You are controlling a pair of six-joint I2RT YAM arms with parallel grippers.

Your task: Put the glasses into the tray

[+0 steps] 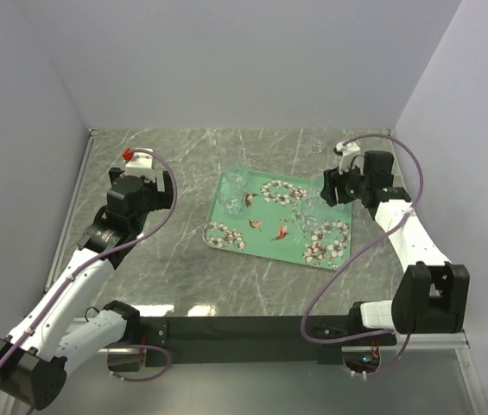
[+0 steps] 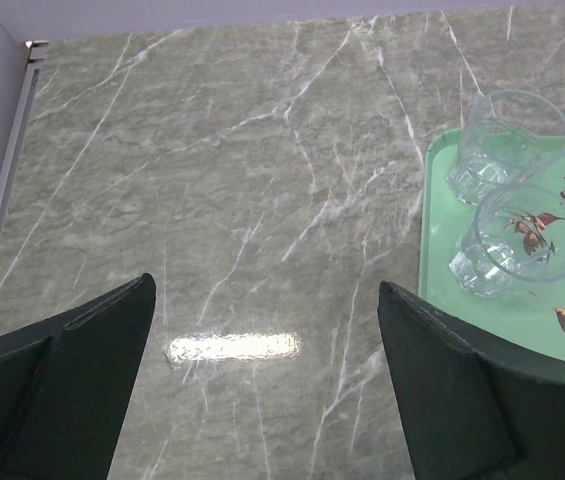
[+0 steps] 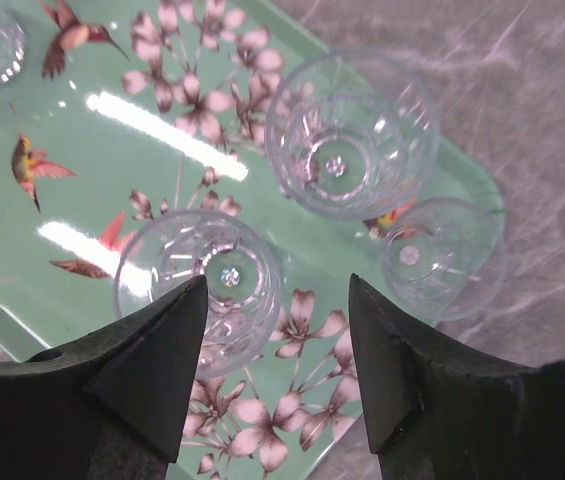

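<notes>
The mint-green tray (image 1: pixel 265 232) with blossoms and birds lies mid-table. Two clear glasses (image 1: pixel 233 192) stand in its far left corner; they also show in the left wrist view (image 2: pixel 510 142) (image 2: pixel 522 240). Three more glasses (image 1: pixel 308 214) stand in its right part, seen from above in the right wrist view (image 3: pixel 352 135) (image 3: pixel 200 285) (image 3: pixel 442 255). My right gripper (image 1: pixel 333 187) (image 3: pixel 277 330) hovers open over that part, holding nothing. My left gripper (image 1: pixel 142 164) (image 2: pixel 262 330) is open and empty over bare table, left of the tray (image 2: pixel 440 210).
A faint clear glass-like shape (image 1: pixel 317 143) stands on the marble table near the back wall, behind the right gripper. Walls close the table at back, left and right. A metal strip (image 2: pixel 7 170) runs along the left edge.
</notes>
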